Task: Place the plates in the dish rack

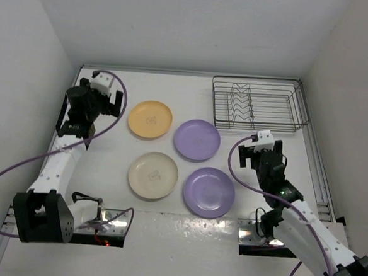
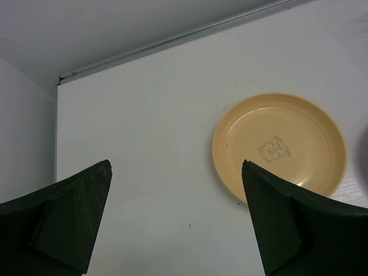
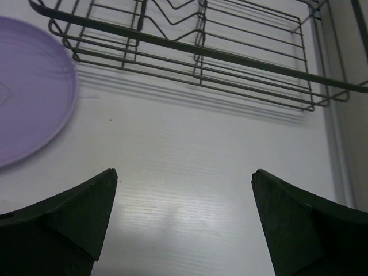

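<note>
Looking at the table (image 1: 175, 87), we see all four plates lying flat, and none is in the rack (image 1: 257, 104) yet. The yellow plate (image 1: 150, 119) is well to the left of the rack. One purple plate (image 1: 197, 139) lies near the rack's front left corner. The cream plate (image 1: 153, 175) and the other purple plate (image 1: 208, 191) lie farther from the rack, toward the arms.

The left gripper (image 2: 175, 172) is spread wide and holds nothing. It hangs left of the yellow plate. The right gripper (image 3: 184, 172) is also wide and holds nothing. It hangs in front of the rack.

We think the first pick is just starting. A flat plate is hard to grab from the top. We should go low at the rim, put one finger over the edge, and squeeze gently. Then we tip the plate up so it slips between the wires.

The rack sits close to the back and right walls (image 1: 346, 73), so we should come in from the front. There is bare table in front of the rack for turning a plate.
</note>
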Robot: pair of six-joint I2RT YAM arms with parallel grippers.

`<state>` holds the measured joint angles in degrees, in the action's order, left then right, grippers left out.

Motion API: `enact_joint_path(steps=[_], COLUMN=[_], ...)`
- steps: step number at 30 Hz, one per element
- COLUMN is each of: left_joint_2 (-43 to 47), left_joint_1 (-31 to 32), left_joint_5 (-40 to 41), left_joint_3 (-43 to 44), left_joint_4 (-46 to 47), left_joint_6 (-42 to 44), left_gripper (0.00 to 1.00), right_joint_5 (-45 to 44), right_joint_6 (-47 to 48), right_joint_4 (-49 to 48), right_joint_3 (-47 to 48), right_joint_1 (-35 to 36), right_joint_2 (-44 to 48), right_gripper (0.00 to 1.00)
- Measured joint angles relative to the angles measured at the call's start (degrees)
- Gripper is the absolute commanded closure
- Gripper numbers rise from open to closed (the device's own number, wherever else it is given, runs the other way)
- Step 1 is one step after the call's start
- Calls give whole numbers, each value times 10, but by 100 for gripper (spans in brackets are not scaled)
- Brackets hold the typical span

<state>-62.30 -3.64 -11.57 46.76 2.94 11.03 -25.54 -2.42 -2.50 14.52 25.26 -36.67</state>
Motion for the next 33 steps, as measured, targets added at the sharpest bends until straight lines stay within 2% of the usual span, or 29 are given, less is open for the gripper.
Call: enact_joint_path(steps=[4, 5, 6, 7, 10, 12, 13, 17, 19, 24, 27, 28, 29, 31, 32, 33], left_joint_2=[-120, -164, -208, -255, -432, -538, -565, -591, -606, -650, -660, -659, -662, -666, -670, -671], left_joint_1=[-10, -12, -14, -15, -17, -15, -14, -9, -6, -5, -3, -2, 0, 7, 11, 13], left_joint_5=[-60, -83, -104, -120, -165, -174, -172, -143, -128, -81, -84, -83, -81, -75, -75, -76], left_joint_3=[157, 199, 249, 303, 516, 645, 665, 612, 607, 571, 560, 560, 560, 560, 561, 562], left_joint_4=[-126, -162, -211, -271, -442, -521, -533, -568, -579, -541, -535, -526, -517, -507, -502, -499], left_joint_6=[-35, -39, -40, -40, -22, -11, -9, -28, -42, -57, -61, -62, -62, -63, -66, -67], left_gripper=[3, 4, 10, 10, 19, 20, 21, 20, 22, 24, 29, 33, 47, 66, 86, 95], right_joint_5=[-2, 41, 86, 125, 217, 259, 273, 300, 301, 296, 282, 274, 269, 261, 259, 258], right_joint_6=[-27, -37, -48, -61, -118, -151, -167, -223, -238, -246, -246, -246, -246, -246, -245, -243], right_joint_4=[54, 70, 81, 96, 157, 169, 172, 193, 193, 192, 188, 186, 184, 184, 184, 184], right_joint_3=[113, 143, 179, 217, 359, 409, 414, 373, 345, 323, 322, 320, 319, 318, 318, 318], right_joint_1=[-9, -21, -36, -49, -83, -96, -99, -96, -88, -59, -39, -33, -29, -24, -23, -23], right_joint_2=[-28, -39, -56, -74, -174, -232, -250, -277, -274, -273, -268, -266, -265, -265, -265, -265], right_gripper=[2, 4, 4, 7, 16, 12, 8, 6, 6, 8, 11, 12, 12, 14, 14, 14])
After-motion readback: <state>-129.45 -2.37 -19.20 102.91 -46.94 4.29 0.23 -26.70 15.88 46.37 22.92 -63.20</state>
